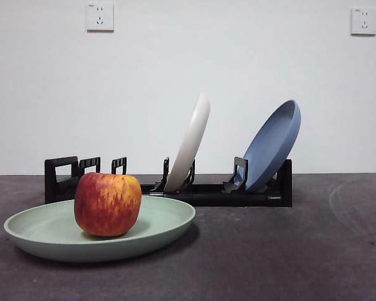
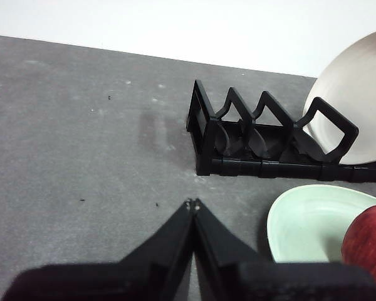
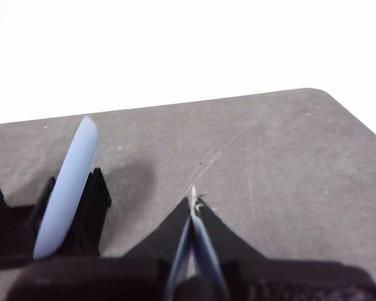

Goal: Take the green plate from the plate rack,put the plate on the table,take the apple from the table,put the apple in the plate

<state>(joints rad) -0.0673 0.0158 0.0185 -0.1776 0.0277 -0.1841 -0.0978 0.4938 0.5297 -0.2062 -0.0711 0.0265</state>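
Left fingers (image 2: 192, 204) together — apple (image 2: 368, 241) on green plate (image 2: 307, 222), beside.

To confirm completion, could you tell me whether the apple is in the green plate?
In: the apple rests inside the green plate.

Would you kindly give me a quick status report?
Both pincers, left and right, shut, empty. Apple sits in green plate on table. Nothing obstructing.

Three plates showing, one green plate (image 1: 169, 221) lying flat, one cream-white plate (image 1: 191, 141) and one blue plate (image 1: 272, 144) standing, one apple (image 1: 107, 204) sitting, one plate rack (image 1: 207, 191) standing, two wall sockets (image 1: 99, 17) showing.
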